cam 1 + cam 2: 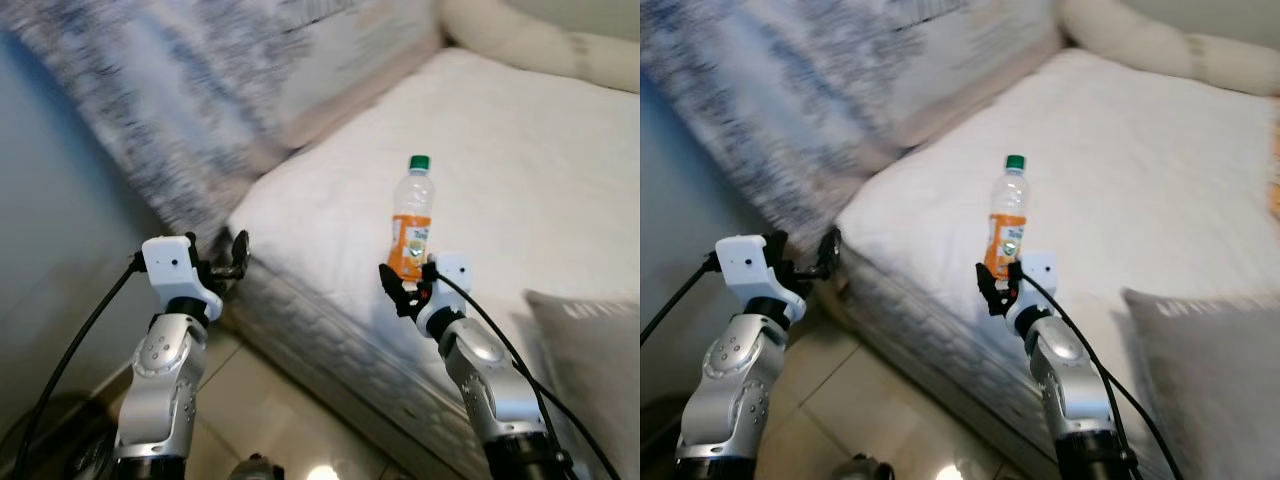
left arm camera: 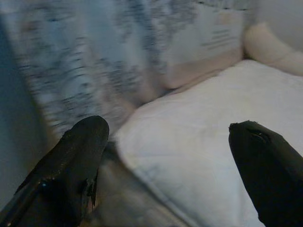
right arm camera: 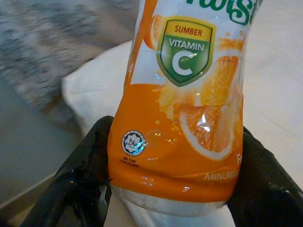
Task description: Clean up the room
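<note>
My right tool (image 1: 405,285) is closed on the base of a plastic drink bottle (image 1: 411,220). In the right wrist view both black fingers (image 3: 87,175) press against opposite sides of the bottle's lower end, over the orange part of the label.

Bottle: clear plastic, green cap (image 1: 419,162), orange label with a green "Vitamin C" shield and printed orange slices. It stands upright in my grip, cap up. The clear upper section looks empty; whether any liquid sits behind the label I cannot tell.

Position: the bottle is held over the near edge of the bed (image 1: 520,150), above its white quilted mattress top. Whether its base touches the mattress I cannot tell.

My left tool (image 1: 232,258) is open, its two fingers (image 2: 71,165) spread well apart with nothing between them. It hovers beside the corner of the bed, over the tiled floor (image 1: 260,400).

Surroundings: a large blue-and-white patterned curtain hangs beside the bed, blurred. A cream bolster (image 1: 540,45) lies along the far edge. A grey pillow (image 1: 590,350) sits on the mattress beside my right arm.
</note>
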Tool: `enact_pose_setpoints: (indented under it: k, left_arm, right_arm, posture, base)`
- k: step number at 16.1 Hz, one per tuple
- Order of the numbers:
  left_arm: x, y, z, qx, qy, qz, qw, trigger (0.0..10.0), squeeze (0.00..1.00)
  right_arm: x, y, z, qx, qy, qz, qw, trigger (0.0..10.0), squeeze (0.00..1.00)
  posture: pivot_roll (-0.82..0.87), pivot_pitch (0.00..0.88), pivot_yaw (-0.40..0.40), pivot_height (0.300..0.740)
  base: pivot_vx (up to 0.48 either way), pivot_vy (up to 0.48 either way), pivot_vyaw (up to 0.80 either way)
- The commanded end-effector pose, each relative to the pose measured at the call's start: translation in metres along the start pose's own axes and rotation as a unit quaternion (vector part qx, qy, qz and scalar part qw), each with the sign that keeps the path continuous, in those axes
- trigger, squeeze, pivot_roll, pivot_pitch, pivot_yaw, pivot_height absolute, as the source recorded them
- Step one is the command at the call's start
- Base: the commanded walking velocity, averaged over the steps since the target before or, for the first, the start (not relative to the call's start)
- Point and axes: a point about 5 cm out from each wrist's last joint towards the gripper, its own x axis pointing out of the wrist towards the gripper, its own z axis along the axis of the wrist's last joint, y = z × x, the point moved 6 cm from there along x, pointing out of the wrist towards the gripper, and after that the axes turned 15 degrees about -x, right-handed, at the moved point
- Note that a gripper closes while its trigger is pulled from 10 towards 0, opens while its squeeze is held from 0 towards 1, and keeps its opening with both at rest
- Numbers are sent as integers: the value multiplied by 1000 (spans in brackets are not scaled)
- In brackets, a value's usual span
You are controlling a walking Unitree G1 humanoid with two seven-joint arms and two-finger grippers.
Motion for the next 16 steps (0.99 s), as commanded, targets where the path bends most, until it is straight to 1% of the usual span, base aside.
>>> enact_pose_setpoints:
  k: [1, 2, 3, 4, 5, 6, 8, 9, 11, 12, 15, 16]
  left_arm:
    - [-1, 0, -7, 10, 15, -1, 1000, 10000, 0]
    - [0, -2, -9, 22, 20, -8, 1000, 10000, 0]
    - [2, 2, -7, 41, 14, 1, 999, 10000, 0]
    - [2, 9, -9, 77, 29, 14, 996, 10000, 0]
    - [1, 7, -15, 67, 57, -13, 996, 10000, 0]
    - [-2, 0, -17, 71, 74, -47, 994, 10000, 0]
    - [-4, -1, -17, 94, 86, -56, 990, 10000, 0]
    - [-6, 0, -19, 89, 94, -56, 990, 10000, 0]
    - [-12, 1, -28, 48, 118, -46, 991, 10000, 0]
    - [-14, 2, -30, 37, 126, -38, 991, 10000, 0]
    - [-16, 2, -32, 21, 131, -33, 991, 10000, 0]
    - [-17, 1, -32, 21, 133, -34, 990, 10000, 0]
  right_arm:
    - [-1, 6, 4, -10, -4, 10, 1000, 10000, 0]
    - [-3, 7, 5, -14, -6, 11, 1000, 10000, 0]
    - [-4, 6, 8, -19, -10, 8, 1000, 10000, 0]
    - [-5, 4, 11, -20, -10, 6, 1000, 10000, 0]
    - [-6, 3, 11, -21, -9, 5, 1000, 10000, 0]
    - [-7, 3, 10, -25, -6, 6, 1000, 10000, 0]
    - [-8, 3, 8, -26, -2, 9, 1000, 10000, 0]
    - [-8, 4, 9, -27, -1, 10, 1000, 10000, 0]
    - [-9, 7, 8, -30, 4, 17, 999, 10000, 0]
    - [-9, 8, 7, -32, 7, 21, 999, 10000, 0]
    - [-11, 12, 5, -28, 13, 34, 999, 10000, 0]
    - [-11, 10, 4, -33, 16, 30, 999, 10000, 0]
  posture:
    - [78, 0, 17, 740]
    - [75, 0, 19, 740]
    - [72, 0, 22, 740]
    - [66, 0, 28, 740]
    - [66, 0, 28, 740]
    - [69, 0, 33, 740]
    - [71, 0, 35, 740]
    - [71, 0, 35, 740]
    - [71, 0, 36, 740]
    - [71, 0, 36, 740]
    - [74, 0, 36, 740]
    - [77, 0, 34, 740]
  base:
    - [0, 0, 800]
    - [0, 0, 800]
    - [0, 0, 800]
    - [0, 0, 800]
    - [0, 0, 800]
    - [0, 0, 800]
    - [0, 0, 800]
    - [0, 0, 800]
    - [0, 0, 800]
    - [0, 0, 800]
    - [0, 0, 800]
    - [0, 0, 800]
